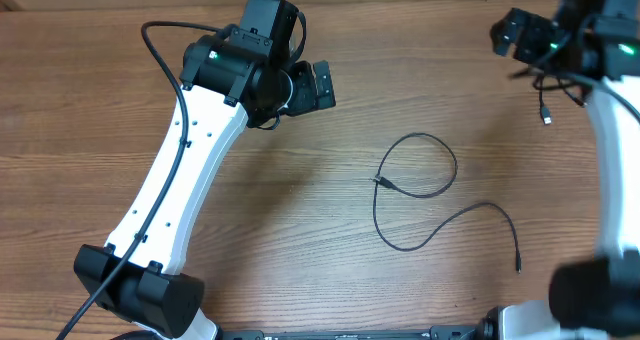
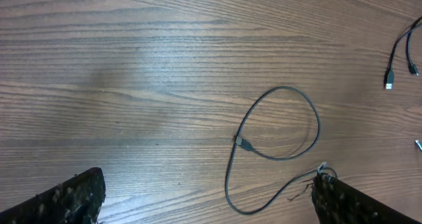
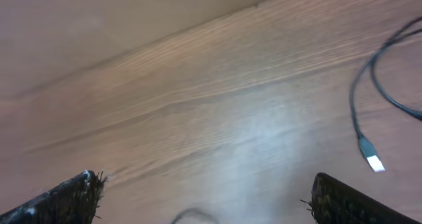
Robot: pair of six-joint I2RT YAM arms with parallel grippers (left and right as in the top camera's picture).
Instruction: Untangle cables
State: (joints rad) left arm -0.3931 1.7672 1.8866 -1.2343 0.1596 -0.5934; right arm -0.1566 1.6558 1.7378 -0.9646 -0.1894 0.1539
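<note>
**Both sets of fingers released; two cables lie apart on the bench, one loop still to open**

The left fingers point(image 2: 72, 197) are spread wide w/ nothing between, hovering over the bench point(image 1: 300, 230) w/ the looped cable point(image 1: 454, 165) just ahead, prob. lined up for a pick. That cable sits mid-bench in one loose loop closing by its own plug end point(image 2: 241, 143). It looks like a plain cross-over, no knot. The right fingers point(image 3: 349, 201) are also spread and empty, at the far right corner. The second cable point(image 1: 545, 113), w/ silvery tip point(image 3: 373, 161), is near them and well apart from the 1st, likely parked there so the two don't re-cross. Can't tell if its other end is caught in the arm's wiring.
</note>
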